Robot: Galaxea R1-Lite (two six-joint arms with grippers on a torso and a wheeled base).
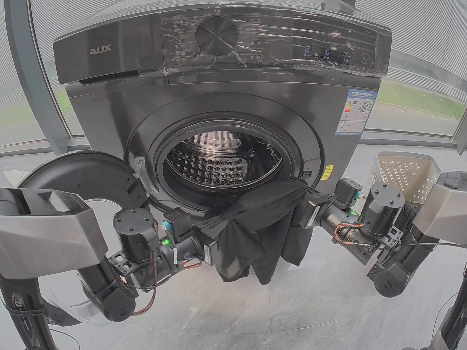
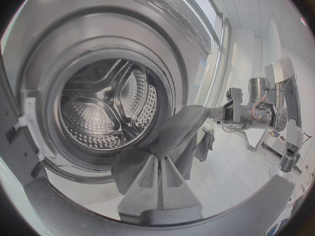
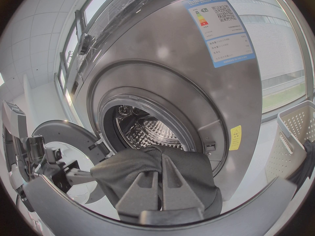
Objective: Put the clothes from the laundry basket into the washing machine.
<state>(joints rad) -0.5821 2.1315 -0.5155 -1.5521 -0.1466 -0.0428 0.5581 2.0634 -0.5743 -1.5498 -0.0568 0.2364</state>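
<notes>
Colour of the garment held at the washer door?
Plain black garment, no pattern visible. The head view shows it best.

Washer (image 1: 224, 98) ahead, door (image 1: 82, 181) swung open at its left, garment (image 1: 258, 224) hanging before the opening's lower rim, one end in left gripper (image 1: 210, 228), the other in right gripper (image 1: 300, 205), drum (image 1: 214, 164) behind it, basket (image 1: 408, 171) on floor (image 1: 292, 317) right of washer, windows (image 1: 423, 35) behind

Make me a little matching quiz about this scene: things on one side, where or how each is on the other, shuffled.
1 door
2 garment
3 basket
4 drum

A held by left gripper and right gripper
B on the floor, right of the machine
C swung open to the left
D shiny perforated metal

Pairs: 1-C, 2-A, 3-B, 4-D
</notes>
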